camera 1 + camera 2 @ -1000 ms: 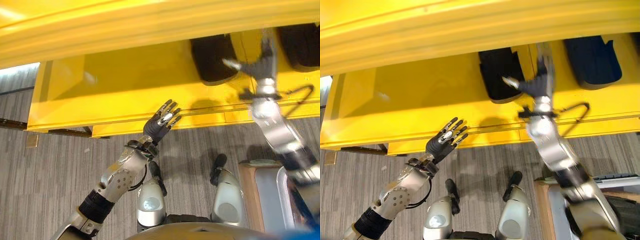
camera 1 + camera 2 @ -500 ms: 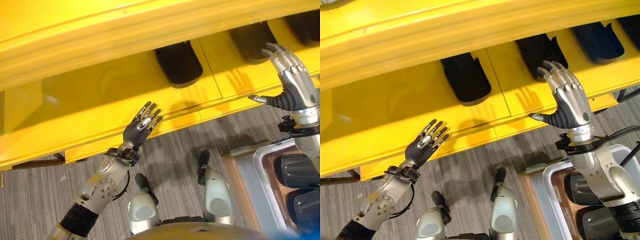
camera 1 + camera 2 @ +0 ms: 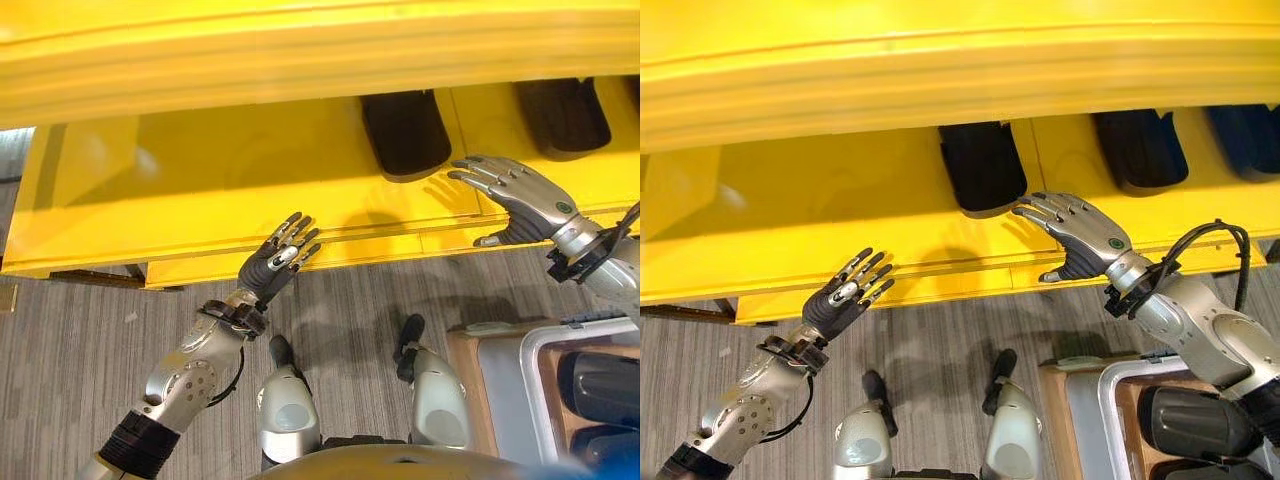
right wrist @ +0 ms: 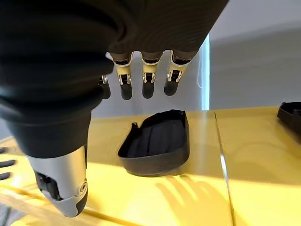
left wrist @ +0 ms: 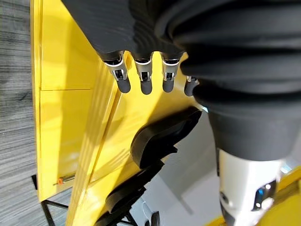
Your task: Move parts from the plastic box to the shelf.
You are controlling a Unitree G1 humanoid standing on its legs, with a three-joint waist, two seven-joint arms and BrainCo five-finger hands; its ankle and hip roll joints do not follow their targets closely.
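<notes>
Several black moulded parts lie on the yellow shelf (image 3: 230, 170): one (image 3: 405, 135) near its middle, another (image 3: 562, 115) further right, a third (image 3: 1250, 135) at the edge. My right hand (image 3: 520, 195) hovers open and empty over the shelf's front, fingers stretched toward the nearest part (image 4: 157, 146). My left hand (image 3: 275, 262) is open and empty in front of the shelf's front edge, fingers (image 5: 141, 80) straight. At the lower right, the grey plastic box (image 3: 1110, 385) holds more black parts (image 3: 1195, 420).
The box rests on a wooden surface (image 3: 468, 375) at my right. An upper yellow shelf board (image 3: 300, 50) overhangs the one with the parts. The left half of the lower shelf is bare. Grey carpet floor (image 3: 80, 360) lies below.
The camera has shifted. My right hand has turned from pointing into the shelf to lying flat, fingers toward the nearest part. My left hand holds the same pose.
</notes>
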